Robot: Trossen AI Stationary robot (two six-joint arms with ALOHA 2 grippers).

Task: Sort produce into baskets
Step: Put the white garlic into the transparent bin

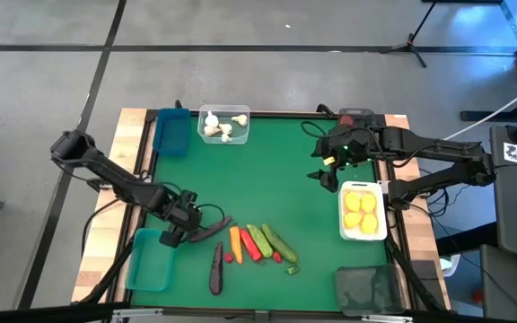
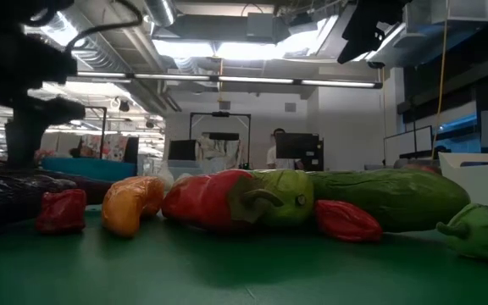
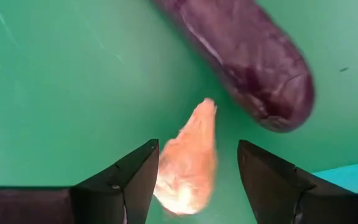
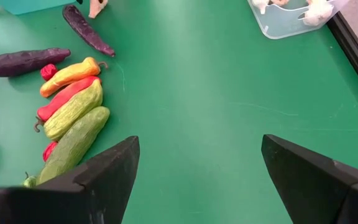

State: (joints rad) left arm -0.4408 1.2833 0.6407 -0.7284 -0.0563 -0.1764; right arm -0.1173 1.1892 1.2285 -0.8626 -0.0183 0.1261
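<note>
Left wrist view: my left gripper [image 3: 197,180] has its jaws open around a small pale-orange piece [image 3: 188,165], the eggplant [image 3: 241,59] lying just beyond, aslant.

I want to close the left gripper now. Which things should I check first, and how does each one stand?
1. Left gripper open: ok, both fingers stand apart.
2. Target between the fingers: ok, a pale orange piece sits in the gap, right by the left finger, with space only on the right.
3. What the piece is: cannot tell, it shows blurred.
4. Free space around the target: not ok, the purple eggplant lies close beside it and might get bumped.
5. Basket within reach: ok, the teal basket is right beside this gripper.
6. Other arm out of the way: ok, the right gripper is open, far off near the white basket of lemons.
</note>
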